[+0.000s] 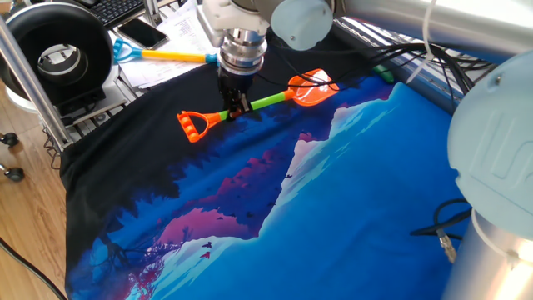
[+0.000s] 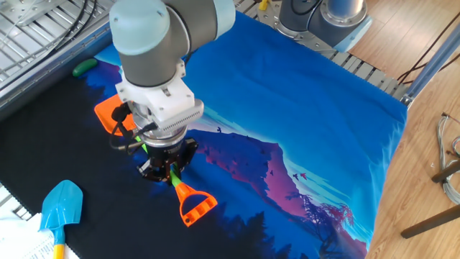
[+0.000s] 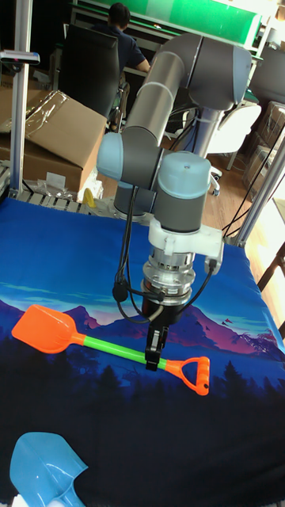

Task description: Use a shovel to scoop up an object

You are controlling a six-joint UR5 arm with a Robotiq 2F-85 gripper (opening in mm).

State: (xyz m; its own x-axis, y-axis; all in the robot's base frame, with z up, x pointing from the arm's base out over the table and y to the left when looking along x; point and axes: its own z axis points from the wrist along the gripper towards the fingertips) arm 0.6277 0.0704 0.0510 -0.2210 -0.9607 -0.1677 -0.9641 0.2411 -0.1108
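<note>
My gripper (image 1: 236,109) is shut on the lime-green shaft of the shovel (image 1: 268,102), close to its orange D-handle (image 1: 193,127). The orange blade (image 1: 312,88) points toward the far right of the dark cloth. In the other fixed view the gripper (image 2: 171,173) stands between the blade (image 2: 108,115) and the handle (image 2: 192,207). The tall fixed view shows the shovel (image 3: 115,347) lying level, fingers (image 3: 153,342) clamped on it. The object (image 2: 84,67), a small green lump, lies beyond the blade at the cloth's edge; it also shows as the green object (image 1: 381,72).
A blue-bladed shovel (image 2: 61,205) with a yellow shaft (image 1: 175,57) lies at the cloth's border. A black round device (image 1: 58,54) and a phone (image 1: 141,33) sit past the edge. Cables (image 1: 408,58) run near the green lump. The robot base (image 2: 323,14) stands at the far corner.
</note>
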